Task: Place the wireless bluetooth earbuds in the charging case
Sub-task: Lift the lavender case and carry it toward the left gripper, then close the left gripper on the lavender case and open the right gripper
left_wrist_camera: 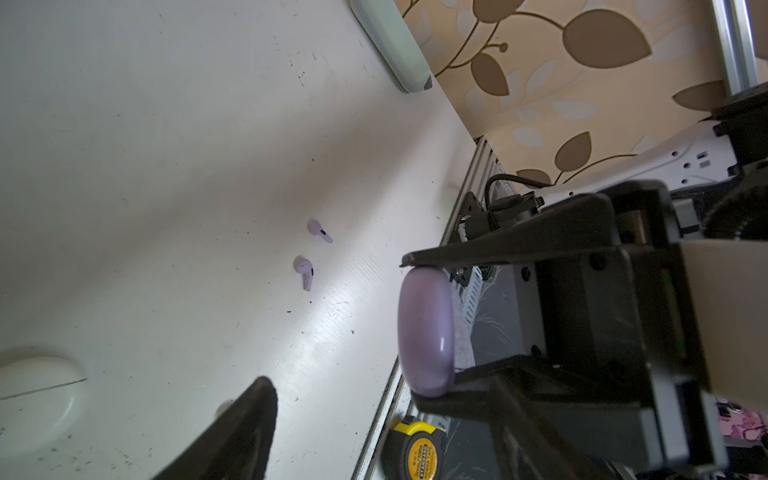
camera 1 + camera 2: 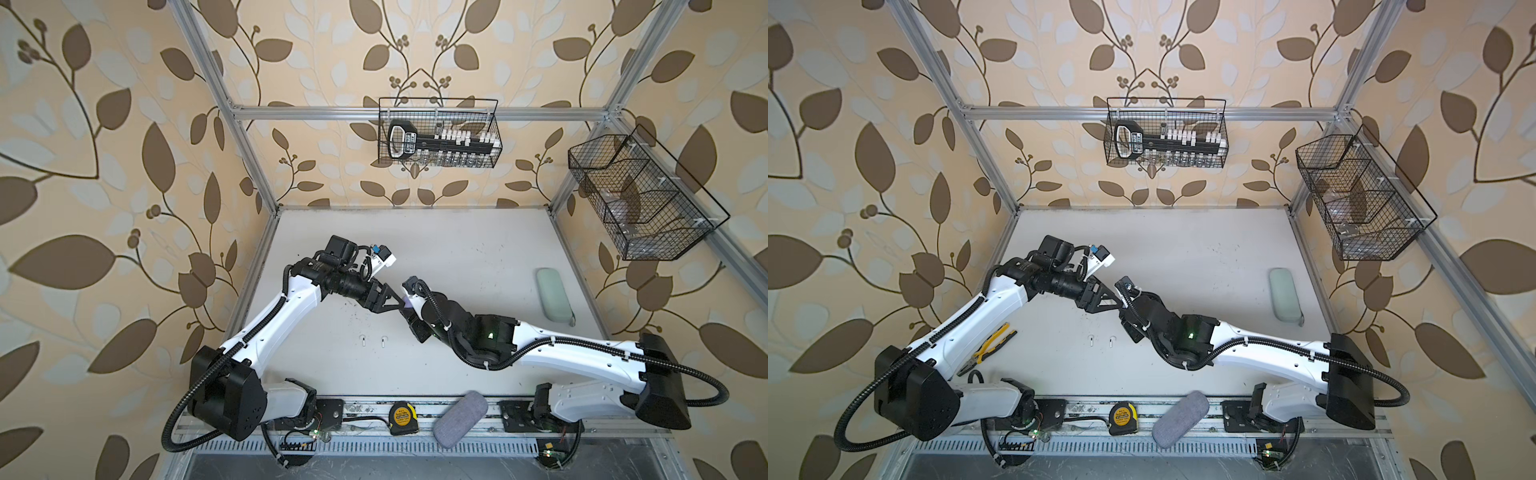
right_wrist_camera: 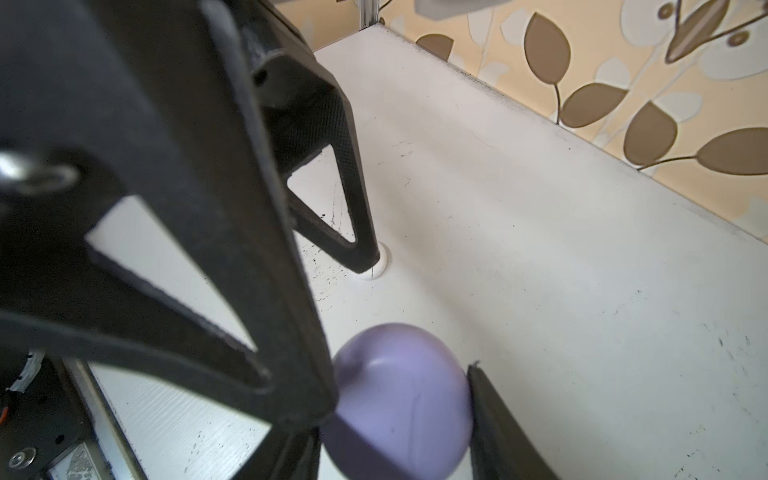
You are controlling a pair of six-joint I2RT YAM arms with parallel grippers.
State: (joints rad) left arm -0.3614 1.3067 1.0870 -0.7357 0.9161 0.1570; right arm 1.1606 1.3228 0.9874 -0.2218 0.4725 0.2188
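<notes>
Right now one lavender earbud (image 1: 319,230) and a second lavender earbud (image 1: 304,272) lie loose on the white table (image 2: 457,257), near each other but not touching. In a top view the pair sits at about 6 o'clock from the left gripper (image 2: 398,301). The lavender charging case (image 1: 424,332), which looks closed, is held above the table. It is clamped edge to edge between the fingers of the right gripper (image 3: 399,399), whose arm comes in from 4 o'clock. The left gripper's jaws stand apart and hold nothing; one fingertip (image 3: 360,252) stands at the lavender case (image 3: 381,262), contact unclear. A mint-green pouch (image 2: 555,299) lies at 3 o'clock, a tape measure (image 2: 402,417) at 6 o'clock.
</notes>
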